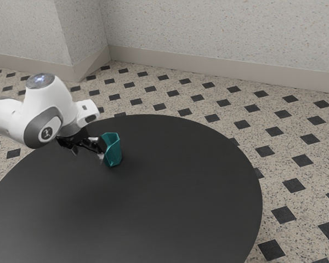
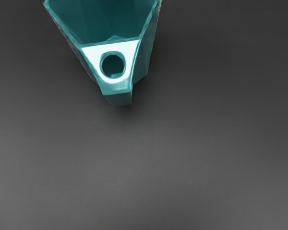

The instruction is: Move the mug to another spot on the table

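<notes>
A teal angular mug stands upright on the round black table, toward its far left part in the exterior view. My gripper hangs low over the table just to the exterior view's left of the mug, close to its handle side. Its fingers look open with nothing between them. In the wrist view the mug sits ahead of my hand, and its flat handle, pierced by a round hole, points back toward me. The open mouth shows past the handle.
The table's rim curves round on the exterior view's right, above a speckled tiled floor. Bare black tabletop spreads in front of the mug and to its right in the exterior view. Walls stand far behind.
</notes>
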`<state>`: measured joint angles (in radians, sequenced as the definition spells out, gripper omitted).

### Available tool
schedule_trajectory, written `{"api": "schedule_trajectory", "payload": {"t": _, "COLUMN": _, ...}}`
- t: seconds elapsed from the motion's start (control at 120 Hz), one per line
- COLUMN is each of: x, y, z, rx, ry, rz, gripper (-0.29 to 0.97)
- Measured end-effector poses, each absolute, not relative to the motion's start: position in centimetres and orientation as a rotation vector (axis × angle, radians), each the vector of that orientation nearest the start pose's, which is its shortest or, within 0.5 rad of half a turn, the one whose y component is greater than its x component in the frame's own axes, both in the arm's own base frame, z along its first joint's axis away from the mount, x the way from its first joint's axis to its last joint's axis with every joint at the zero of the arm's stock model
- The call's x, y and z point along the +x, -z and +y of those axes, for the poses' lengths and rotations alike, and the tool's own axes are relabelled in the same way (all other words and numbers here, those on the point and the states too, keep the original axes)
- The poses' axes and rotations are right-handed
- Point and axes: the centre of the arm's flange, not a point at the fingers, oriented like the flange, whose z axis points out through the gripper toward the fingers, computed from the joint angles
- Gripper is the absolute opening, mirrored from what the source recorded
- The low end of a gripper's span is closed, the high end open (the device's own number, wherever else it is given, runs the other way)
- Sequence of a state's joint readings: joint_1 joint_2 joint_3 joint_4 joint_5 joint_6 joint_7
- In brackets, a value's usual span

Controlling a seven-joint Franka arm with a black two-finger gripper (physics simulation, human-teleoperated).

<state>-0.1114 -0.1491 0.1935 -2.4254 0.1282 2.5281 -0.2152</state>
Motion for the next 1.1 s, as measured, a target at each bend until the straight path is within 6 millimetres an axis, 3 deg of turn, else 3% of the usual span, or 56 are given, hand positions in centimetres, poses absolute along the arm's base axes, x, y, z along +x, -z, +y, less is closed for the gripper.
{"api": "schedule_trajectory", "payload": {"t": 0.092, "x": 49.8, "y": -39.6, "z": 4.4, "rx": -3.032, "ry": 0.554, "rz": -0.313, "gripper": 0.68}}
{"api": "schedule_trajectory", "payload": {"t": 0.342, "x": 52.5, "y": -37.4, "z": 4.9, "rx": -3.031, "ry": 0.665, "rz": -0.446, "gripper": 0.65}}
{"api": "schedule_trajectory", "payload": {"t": 0.533, "x": 52.9, "y": -35.6, "z": 5.1, "rx": -3.049, "ry": 0.667, "rz": -0.572, "gripper": 0.57}}
{"api": "schedule_trajectory", "payload": {"t": 0.725, "x": 53.1, "y": -32.9, "z": 5.3, "rx": -3.038, "ry": 0.633, "rz": -0.575, "gripper": 0.49}}
{"api": "schedule_trajectory", "payload": {"t": 1.1, "x": 55.4, "y": -31.8, "z": 6.8, "rx": -2.987, "ry": 0.670, "rz": -0.498, "gripper": 0.44}}
